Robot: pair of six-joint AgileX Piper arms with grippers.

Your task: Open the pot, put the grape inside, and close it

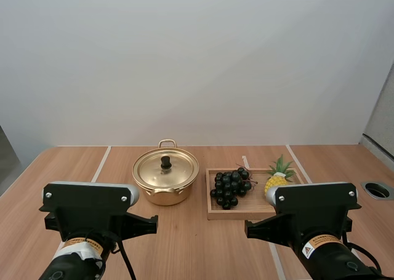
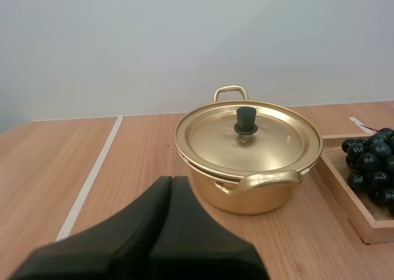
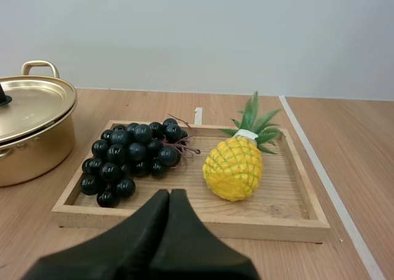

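Pot point(image 1: 165, 195): gold, standing on the table point(image 1: 74, 169), lid point(image 1: 166, 170) seated flat with its black knob point(image 1: 165, 162) upright, so I cannot see the contents. Wooden tray point(image 1: 240, 215): just beside the pot, toward my right arm's side. It holds the bunch of grapes point(image 1: 231, 186) at the end nearer the pot and a toy pineapple point(image 1: 276, 180) at the other end, slightly apart. My left gripper point(image 2: 172, 180) is pressed together on nothing, short of the pot. My right gripper point(image 3: 170, 192) is likewise closed and empty, before the tray's near rim.

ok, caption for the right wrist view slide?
Right gripper, jaws shut, faces a wooden tray holding dark grapes and a pineapple; lidded gold pot beside it.
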